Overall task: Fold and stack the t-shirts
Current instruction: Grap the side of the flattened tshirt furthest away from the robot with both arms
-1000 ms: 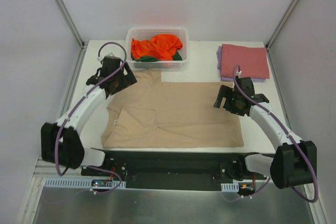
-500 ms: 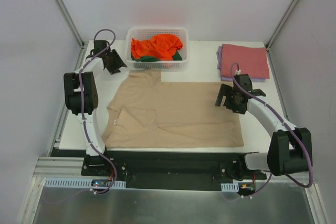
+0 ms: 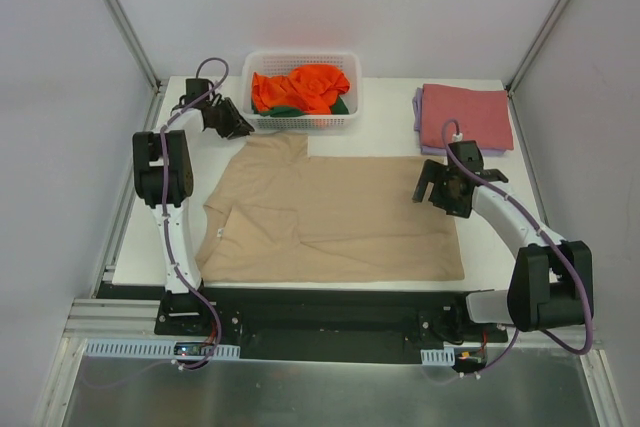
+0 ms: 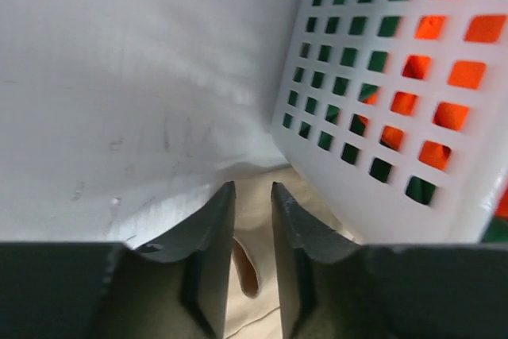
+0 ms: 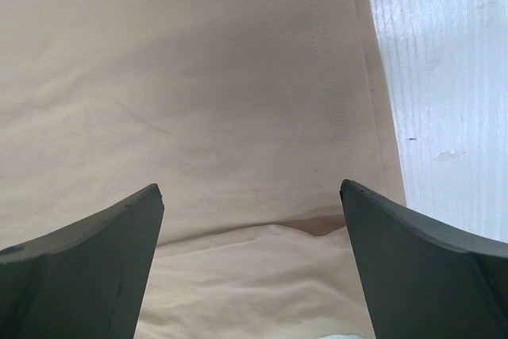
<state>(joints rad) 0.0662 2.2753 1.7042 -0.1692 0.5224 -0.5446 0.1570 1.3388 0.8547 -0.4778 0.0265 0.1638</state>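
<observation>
The beige t-shirt lies spread on the table, its left part folded over. My left gripper is at the shirt's far left corner beside the basket. In the left wrist view its jaws stand almost together with a fold of the beige cloth between them. My right gripper hovers over the shirt's right edge, wide open and empty, above the beige cloth. The orange shirt and the dark green shirt lie in the basket. The folded pink shirt lies on the lavender one.
The white lattice basket stands at the back middle, and its wall is right next to my left fingers. The white table shows between basket and folded stack. Grey walls enclose the sides.
My left gripper moved right and nearer, from the table's far left onto the shirt's corner by the basket. My right gripper shifted slightly over the right edge.
</observation>
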